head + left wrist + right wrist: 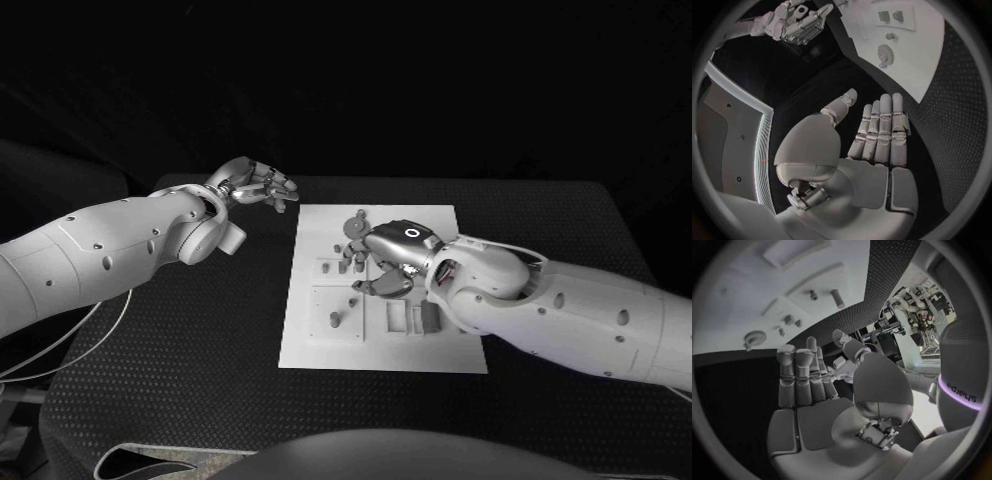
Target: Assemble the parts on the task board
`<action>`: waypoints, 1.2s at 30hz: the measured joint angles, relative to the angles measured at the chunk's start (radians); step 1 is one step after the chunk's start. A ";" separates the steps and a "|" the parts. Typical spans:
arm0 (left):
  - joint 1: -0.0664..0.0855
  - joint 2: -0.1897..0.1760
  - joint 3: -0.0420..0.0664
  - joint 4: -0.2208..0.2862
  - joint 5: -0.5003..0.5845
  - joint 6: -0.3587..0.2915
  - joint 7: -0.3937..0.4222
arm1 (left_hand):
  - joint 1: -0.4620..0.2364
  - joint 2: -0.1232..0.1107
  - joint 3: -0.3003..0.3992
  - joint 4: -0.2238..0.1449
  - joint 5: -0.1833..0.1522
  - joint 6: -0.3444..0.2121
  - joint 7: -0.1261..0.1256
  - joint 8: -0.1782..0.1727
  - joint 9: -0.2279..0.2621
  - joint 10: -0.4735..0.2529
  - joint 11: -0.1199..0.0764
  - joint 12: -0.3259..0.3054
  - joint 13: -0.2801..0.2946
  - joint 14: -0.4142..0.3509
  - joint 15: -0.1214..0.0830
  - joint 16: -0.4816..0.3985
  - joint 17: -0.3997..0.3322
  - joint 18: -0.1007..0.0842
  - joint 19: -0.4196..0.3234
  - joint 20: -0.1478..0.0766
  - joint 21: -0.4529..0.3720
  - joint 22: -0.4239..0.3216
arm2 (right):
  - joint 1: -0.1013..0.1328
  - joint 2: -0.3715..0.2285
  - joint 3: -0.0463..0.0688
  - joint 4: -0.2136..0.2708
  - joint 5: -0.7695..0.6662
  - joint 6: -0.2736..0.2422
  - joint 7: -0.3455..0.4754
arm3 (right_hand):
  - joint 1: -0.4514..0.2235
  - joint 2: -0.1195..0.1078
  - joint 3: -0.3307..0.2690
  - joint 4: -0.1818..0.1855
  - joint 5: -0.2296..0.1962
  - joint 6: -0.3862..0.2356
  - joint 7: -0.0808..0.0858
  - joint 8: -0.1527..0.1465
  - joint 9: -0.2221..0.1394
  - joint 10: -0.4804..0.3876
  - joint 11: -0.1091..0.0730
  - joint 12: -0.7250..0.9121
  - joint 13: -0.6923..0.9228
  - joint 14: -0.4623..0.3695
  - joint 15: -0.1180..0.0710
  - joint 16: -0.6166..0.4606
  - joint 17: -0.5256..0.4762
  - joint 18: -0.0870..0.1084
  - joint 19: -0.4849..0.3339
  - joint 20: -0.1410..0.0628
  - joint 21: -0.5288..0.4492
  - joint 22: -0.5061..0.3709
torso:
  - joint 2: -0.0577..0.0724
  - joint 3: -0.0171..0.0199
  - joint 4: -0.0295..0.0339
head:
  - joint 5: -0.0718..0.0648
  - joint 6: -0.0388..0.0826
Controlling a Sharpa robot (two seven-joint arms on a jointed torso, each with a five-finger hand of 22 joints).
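Note:
The white task board [325, 345] lies in the middle of the black table. Small grey parts stand on it: a round piece [355, 222] near its far edge, short pegs [327, 265] on its left side, and rectangular blocks [428, 318] nearer the front. My right hand [381, 262] hovers over the board's middle, its fingers [798, 377] partly curled with nothing in them. My left hand [257, 185] hangs over the table just off the board's far left corner, palm bare and fingers [879, 130] extended. The left wrist view shows the board [923, 75], a round part [886, 52] and my right hand [792, 22].
The right wrist view shows a grey peg [837, 298], a round piece [754, 337] and a long slot [795, 252] on the board [736, 300]. Black textured table [188, 350] surrounds the board on all sides.

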 measured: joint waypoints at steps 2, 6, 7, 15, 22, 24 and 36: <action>0.000 -0.001 0.000 -0.001 0.001 0.000 0.000 | 0.000 0.000 0.000 0.000 0.000 0.000 0.000 0.000 0.000 0.000 0.000 0.000 0.000 0.000 0.000 -0.002 0.000 0.000 0.000 0.000 0.000 0.000 | 0.019 -0.034 0.005 0.008 0.041 0.001 -0.001 | 0.000 0.000 0.000 0.000 0.000 0.000 0.000 0.000 0.000 0.000 0.000 0.000 0.000 0.000 0.000 0.000 0.000 0.000 0.000 0.000 0.000 0.000 | -0.001 -0.0003 -0.0003 | -0.004 0.002; 0.000 -0.002 0.000 -0.003 0.004 0.000 -0.001 | -0.020 0.009 -0.003 0.003 0.000 -0.004 0.004 0.000 -0.002 0.000 0.000 0.000 -0.002 0.000 0.000 -0.004 0.004 -0.001 0.003 0.003 0.000 0.001 | 0.035 -0.099 0.006 0.018 0.144 0.001 -0.001 | -0.009 0.020 -0.006 0.006 0.000 0.005 0.000 0.012 0.006 0.032 -0.014 0.025 0.013 0.006 -0.006 0.000 0.000 0.000 0.008 -0.005 0.000 0.000 | -0.002 -0.0009 -0.0012 | -0.011 0.007; 0.000 -0.002 0.000 -0.003 0.005 0.000 -0.002 | -0.025 0.014 -0.003 0.003 0.000 -0.004 0.004 0.000 -0.002 0.000 0.000 0.000 -0.002 0.000 0.000 -0.004 0.005 -0.001 0.004 0.003 0.000 0.002 | 0.036 -0.115 0.005 0.018 0.173 0.002 -0.001 | -0.011 0.025 -0.007 0.007 0.000 0.019 -0.003 0.018 0.010 0.050 -0.021 0.038 0.021 0.014 -0.010 0.000 0.000 -0.001 0.015 -0.008 0.000 0.000 | -0.002 -0.0011 -0.0016 | -0.013 0.009; 0.000 -0.006 0.000 -0.002 0.011 0.000 -0.006 | -0.036 0.018 -0.003 0.003 0.000 -0.007 0.007 0.000 -0.003 0.003 -0.003 0.013 -0.002 0.007 0.000 -0.008 0.011 -0.004 0.008 -0.001 0.000 0.004 | 0.040 -0.211 0.004 0.038 0.299 0.037 -0.027 | -0.023 0.036 -0.028 0.020 0.000 0.064 -0.052 0.052 0.058 0.125 -0.082 0.354 0.314 0.056 -0.068 -0.014 -0.012 0.001 0.048 -0.027 -0.007 0.000 | -0.005 -0.0037 -0.0073 | -0.022 0.015; 0.000 -0.009 0.000 -0.001 0.013 0.001 -0.009 | -0.049 0.020 -0.003 0.003 0.000 -0.007 0.007 0.004 -0.005 0.021 -0.021 0.033 0.007 0.022 -0.007 -0.008 0.023 0.010 0.019 -0.004 0.000 0.012 | 0.040 -0.263 -0.012 0.051 0.359 0.173 -0.150 | -0.148 0.046 -0.048 0.111 0.000 0.088 -0.073 0.075 0.109 0.059 -0.098 0.542 0.481 0.082 -0.088 0.016 0.018 0.013 0.066 -0.037 0.012 0.000 | -0.005 -0.0044 -0.0081 | -0.031 0.017; 0.000 -0.009 0.000 -0.001 0.013 0.001 -0.010 | -0.055 0.018 -0.005 0.005 0.000 -0.007 0.007 0.004 -0.006 0.025 -0.021 0.037 0.010 0.026 -0.011 -0.008 0.026 0.010 0.024 -0.009 0.000 0.014 | 0.039 -0.270 -0.013 0.051 0.392 0.206 -0.195 | -0.173 0.045 -0.047 0.131 0.000 0.094 -0.078 0.075 0.116 0.059 -0.098 0.568 0.498 0.086 -0.089 0.031 0.030 0.013 0.071 -0.043 0.024 0.000 | -0.005 -0.0044 -0.0079 | -0.033 0.017; 0.000 -0.011 0.000 0.002 0.014 0.003 -0.013 | -0.055 0.018 -0.005 0.005 0.000 -0.007 0.007 0.008 -0.006 0.028 -0.021 0.043 0.013 0.034 -0.013 -0.008 0.032 0.009 0.026 -0.011 0.004 0.019 | 0.039 -0.267 -0.030 0.044 0.525 0.337 -0.389 | -0.336 0.017 -0.031 0.190 0.000 0.101 -0.086 0.052 0.128 0.081 -0.112 0.736 0.596 0.109 -0.101 0.127 0.136 -0.007 0.078 -0.086 0.139 0.000 | -0.004 -0.0039 -0.0072 | -0.043 0.014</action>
